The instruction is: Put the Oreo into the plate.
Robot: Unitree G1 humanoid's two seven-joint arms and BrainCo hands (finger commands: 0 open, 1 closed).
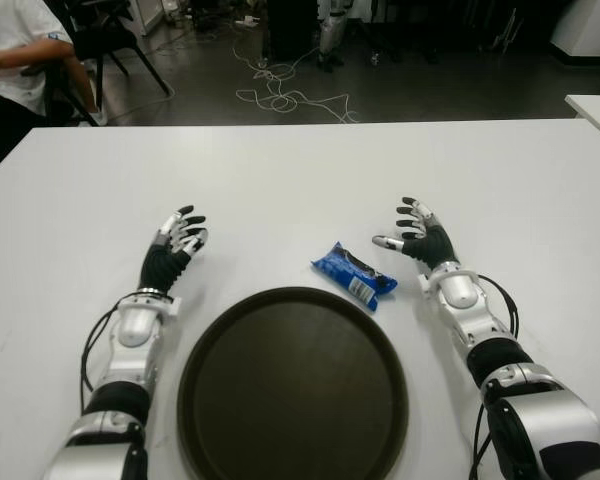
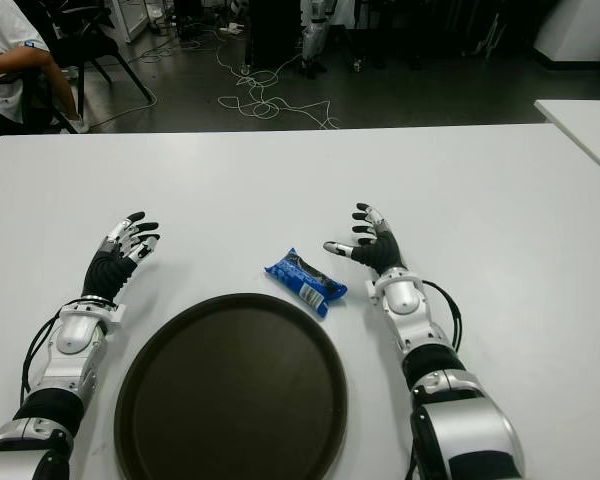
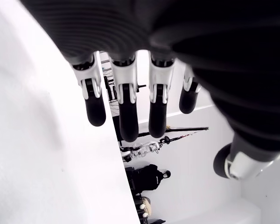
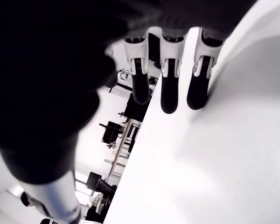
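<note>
A blue Oreo packet [image 1: 354,276] lies on the white table [image 1: 300,170], just beyond the far right rim of the round dark brown plate [image 1: 293,388]. My right hand [image 1: 416,235] is a little to the right of the packet, fingers spread, holding nothing and not touching it. My left hand [image 1: 180,236] is at the far left of the plate, fingers extended and empty. In the wrist views the fingers [image 3: 126,116] of the left and the fingers [image 4: 170,91] of the right hang straight with nothing between them.
A seated person [image 1: 15,55] is at the far left corner behind the table. Cables [image 1: 280,95] lie on the dark floor beyond the far edge. Another white table's corner [image 1: 595,108] shows at the right.
</note>
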